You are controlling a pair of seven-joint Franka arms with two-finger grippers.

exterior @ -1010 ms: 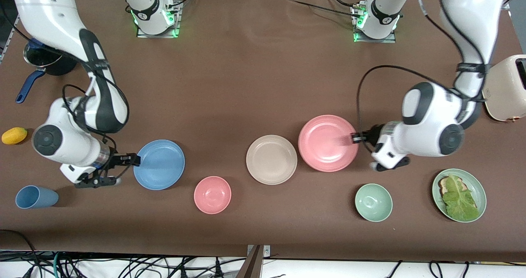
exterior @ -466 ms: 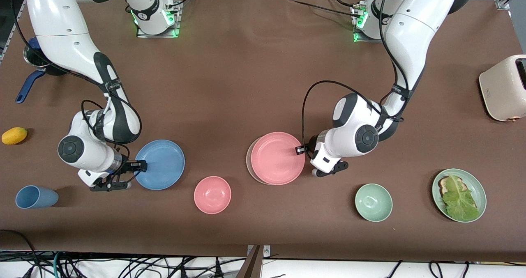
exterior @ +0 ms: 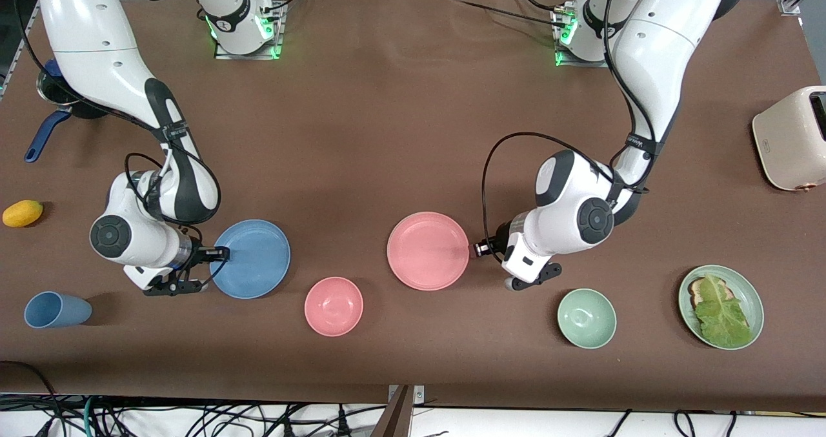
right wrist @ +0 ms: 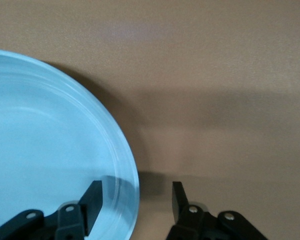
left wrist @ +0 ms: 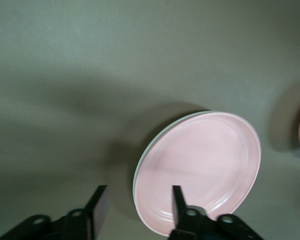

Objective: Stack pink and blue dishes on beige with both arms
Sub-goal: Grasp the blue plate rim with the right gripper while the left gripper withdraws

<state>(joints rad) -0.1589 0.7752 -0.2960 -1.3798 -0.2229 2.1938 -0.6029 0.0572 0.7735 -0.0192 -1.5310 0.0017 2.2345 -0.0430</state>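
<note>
Pink plate (exterior: 428,250) now released atop beige plate (left wrist: 149,148).

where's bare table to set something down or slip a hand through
Widest bare stretch: from the two arm bases down to the blue plate and pink plate. A smaller gap lies between those two plates, above the pink bowl. Crowded: the row nearest the front camera, around the green bowl and lettuce plate.

The pink plate (exterior: 428,250) covers the beige plate (left wrist: 149,150), only a sliver showing.

Matte plastic pink plate (exterior: 428,250), blue plate (exterior: 251,258)
</note>
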